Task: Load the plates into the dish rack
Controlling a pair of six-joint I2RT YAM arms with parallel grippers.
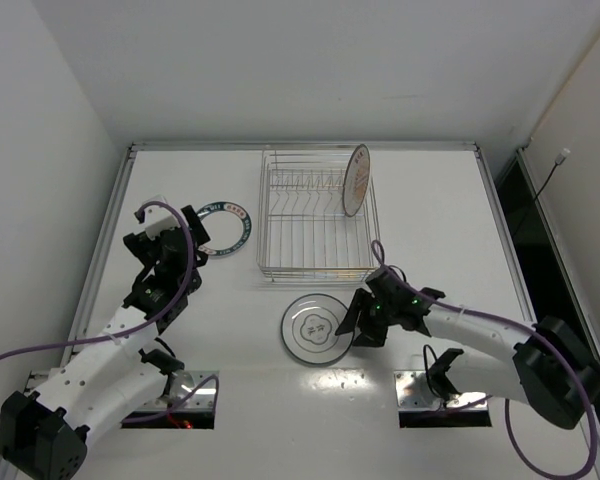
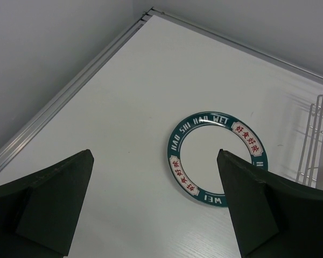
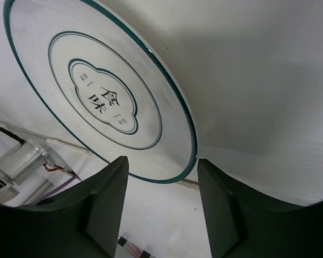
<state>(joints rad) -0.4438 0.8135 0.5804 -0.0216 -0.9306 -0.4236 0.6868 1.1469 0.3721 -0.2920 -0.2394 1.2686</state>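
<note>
The dish rack (image 1: 315,225) stands at the back middle of the table. The orange-red rimmed plate (image 1: 357,180) stands upright in its right side. The blue-green rimmed plate (image 1: 228,228) lies flat left of the rack. My left gripper (image 1: 197,240) is open just left of it, and in the left wrist view (image 2: 155,153) the plate (image 2: 210,150) lies ahead by the right finger. The grey-ringed plate (image 1: 315,328) lies flat near the front. My right gripper (image 1: 356,322) is open at its right edge; in the right wrist view (image 3: 162,161) that plate's (image 3: 102,97) rim lies between the fingers.
Raised metal rails (image 1: 110,235) border the table on the left, back and right. The rack's wires (image 2: 317,145) show at the right of the left wrist view. Arm base plates with cables (image 1: 425,390) sit at the near edge. A dark gap (image 1: 520,215) runs along the right side.
</note>
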